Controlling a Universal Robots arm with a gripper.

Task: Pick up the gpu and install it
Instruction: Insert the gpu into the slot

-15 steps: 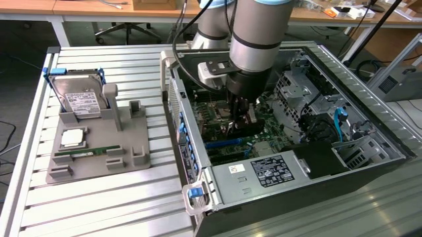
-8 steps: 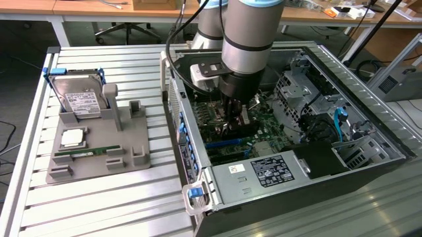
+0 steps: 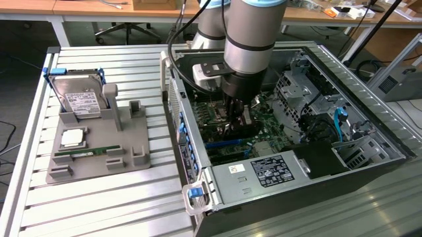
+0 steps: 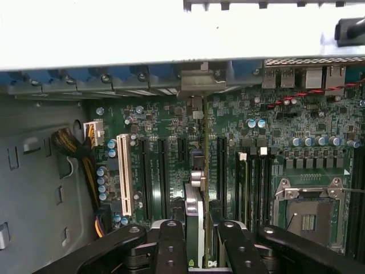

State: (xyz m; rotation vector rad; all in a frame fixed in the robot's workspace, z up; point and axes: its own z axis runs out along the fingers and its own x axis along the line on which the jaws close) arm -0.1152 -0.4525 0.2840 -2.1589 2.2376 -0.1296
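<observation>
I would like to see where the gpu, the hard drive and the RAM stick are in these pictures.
gpu (image 4: 205, 171): wrist view, on the thin top edge of the card held edge-on.
hard drive (image 3: 80, 101): exterior view, on its white label.
RAM stick (image 3: 88, 151): exterior view, on the middle of the green strip.

Thin dark gpu (image 4: 206, 171) edge-on, upright over the motherboard (image 4: 285, 137) slots

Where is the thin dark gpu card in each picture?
Exterior view: the thin dark gpu card with a silver bracket stands inside the open case, under the gripper.
Wrist view: the card runs edge-on, clamped between black fingers.
Shared landmark: blue clips along the case wall.
</observation>
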